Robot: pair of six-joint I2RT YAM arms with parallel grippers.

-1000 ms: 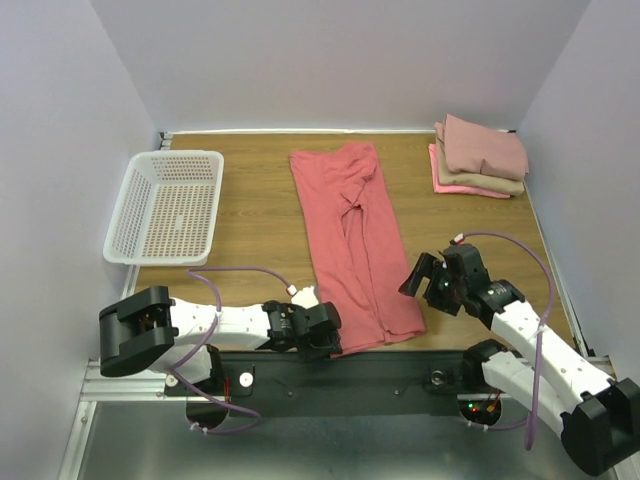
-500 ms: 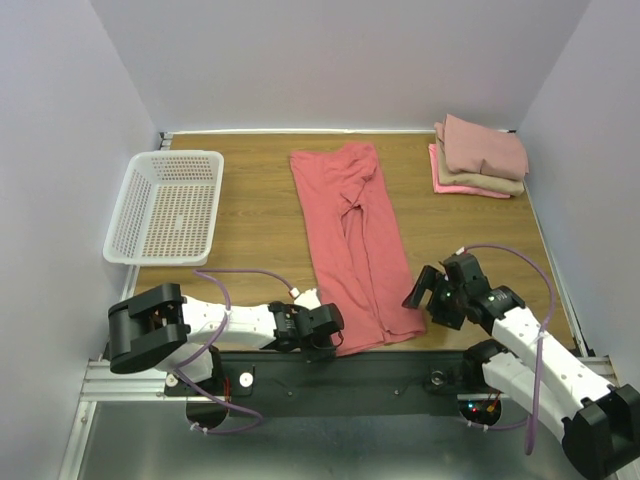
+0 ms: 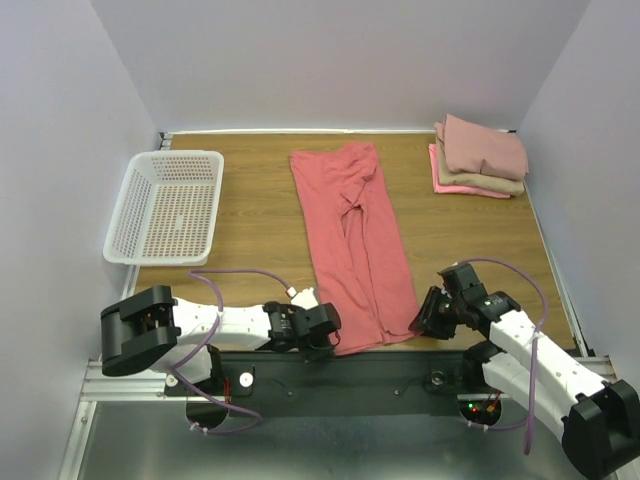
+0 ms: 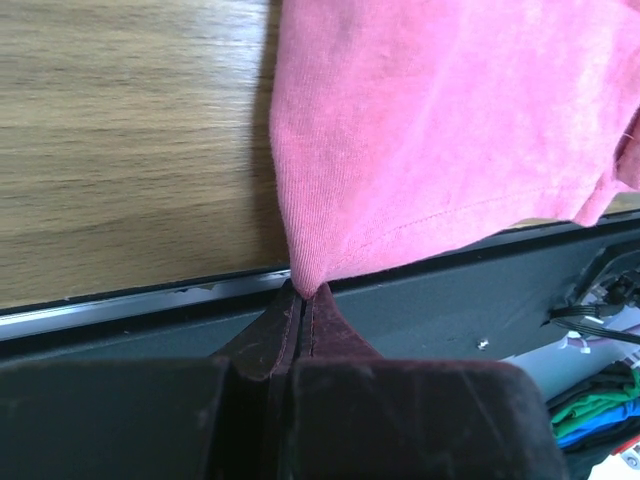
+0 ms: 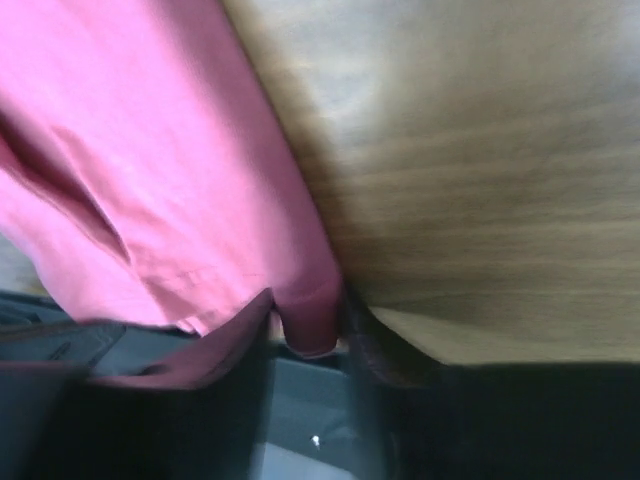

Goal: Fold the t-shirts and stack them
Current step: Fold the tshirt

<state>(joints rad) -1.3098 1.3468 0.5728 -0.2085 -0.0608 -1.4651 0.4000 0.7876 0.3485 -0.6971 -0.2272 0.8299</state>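
Observation:
The large coral-red t-shirt (image 3: 355, 240) lies flat as a long strip down the middle of the wooden table (image 3: 250, 230). My left gripper (image 3: 325, 342) is shut on its near-left corner at the table's front edge; the left wrist view shows the gripper (image 4: 302, 290) pinching the cloth (image 4: 440, 130). My right gripper (image 3: 426, 322) is at the near-right corner. In the right wrist view the right gripper (image 5: 308, 325) is open, with the shirt's corner (image 5: 310, 310) between the jaws. The dusty-pink, tan and bright-pink shirts (image 3: 480, 160) lie folded in a stack at the back right.
A white mesh basket (image 3: 175, 155) stands at the back left. Walls close in the table on three sides. The black front rail (image 3: 380, 372) runs just below both grippers.
My right gripper has moved down and toward the near edge, and now straddles the shirt's near-right corner. The left gripper keeps its hold and has barely moved.

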